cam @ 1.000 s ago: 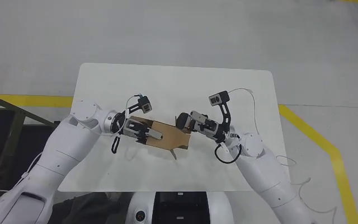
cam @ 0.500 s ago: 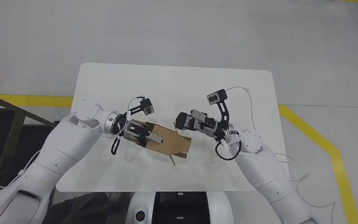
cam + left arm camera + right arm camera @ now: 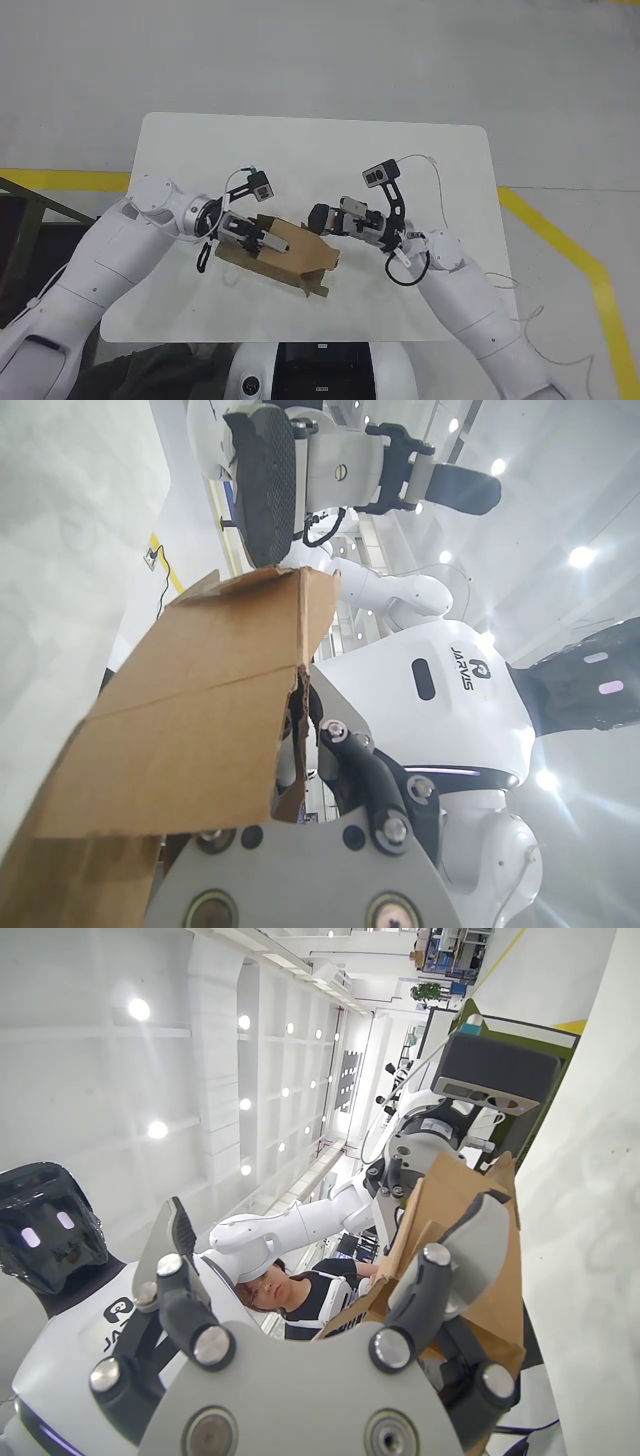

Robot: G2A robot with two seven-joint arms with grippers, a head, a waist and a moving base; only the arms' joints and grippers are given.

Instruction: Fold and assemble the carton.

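The carton (image 3: 285, 255) sat part-opened at the near middle of the table (image 3: 300, 150), between the two hands. The left hand (image 3: 275, 241) looked clamped on one wall, though the board hid its far finger. The right hand (image 3: 320, 218) stood wide apart, one finger (image 3: 480, 1228) flat against the carton's other end. The step seemed to be squaring the carton up. To do it well, the left should hold firm as an anchor while the right pushed slowly along the creases, not across them, since the ragged edge by the left grip could tear further.
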